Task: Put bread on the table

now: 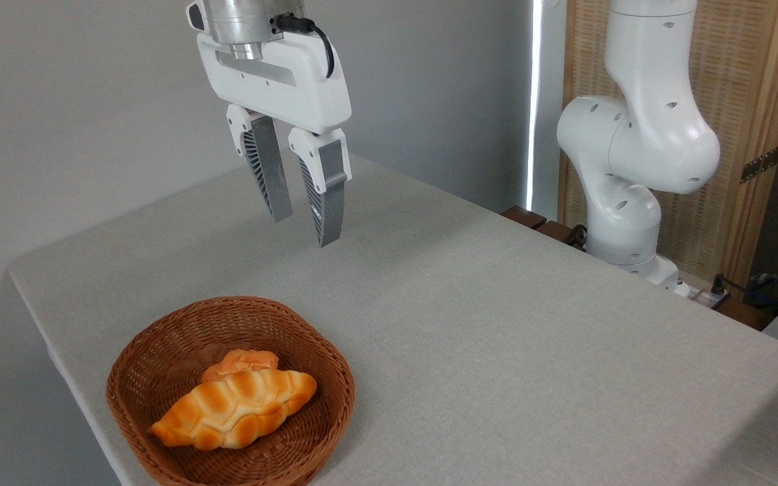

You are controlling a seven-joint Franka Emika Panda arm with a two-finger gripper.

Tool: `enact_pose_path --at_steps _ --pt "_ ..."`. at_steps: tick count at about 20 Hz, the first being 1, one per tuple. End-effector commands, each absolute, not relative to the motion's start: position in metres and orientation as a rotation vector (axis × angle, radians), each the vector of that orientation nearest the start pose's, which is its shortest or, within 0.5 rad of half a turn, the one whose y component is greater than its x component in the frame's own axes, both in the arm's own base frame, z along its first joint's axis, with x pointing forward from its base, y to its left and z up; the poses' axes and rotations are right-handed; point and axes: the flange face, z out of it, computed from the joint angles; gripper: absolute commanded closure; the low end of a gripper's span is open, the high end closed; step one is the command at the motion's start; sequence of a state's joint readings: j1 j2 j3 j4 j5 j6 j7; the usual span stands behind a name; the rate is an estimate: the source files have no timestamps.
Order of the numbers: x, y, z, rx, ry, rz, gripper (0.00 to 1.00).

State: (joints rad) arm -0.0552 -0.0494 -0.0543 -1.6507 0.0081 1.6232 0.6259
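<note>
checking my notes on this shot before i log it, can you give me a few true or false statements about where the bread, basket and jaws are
1. The long bread lies inside the basket. True.
2. The gripper is shut on the bread. False: its jaws are open and empty, hanging well above the table.
3. A small bun sits behind the long bread in the basket. True.
4. The basket stands at the far right corner of the table. False: it is near the front left edge.
5. The bread is already out on the table top. False: it is in the basket.
</note>
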Motion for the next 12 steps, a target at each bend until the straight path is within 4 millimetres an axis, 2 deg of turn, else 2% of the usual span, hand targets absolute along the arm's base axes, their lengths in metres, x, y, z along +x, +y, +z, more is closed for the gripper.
enact_pose_path --at_steps 1,12 --pt "0.5419 -0.0568 0.6152 -2.912 1.114 -0.042 0.0" --pt "0.5418 -0.0586 0.6091 -2.914 1.118 -0.031 0.0"
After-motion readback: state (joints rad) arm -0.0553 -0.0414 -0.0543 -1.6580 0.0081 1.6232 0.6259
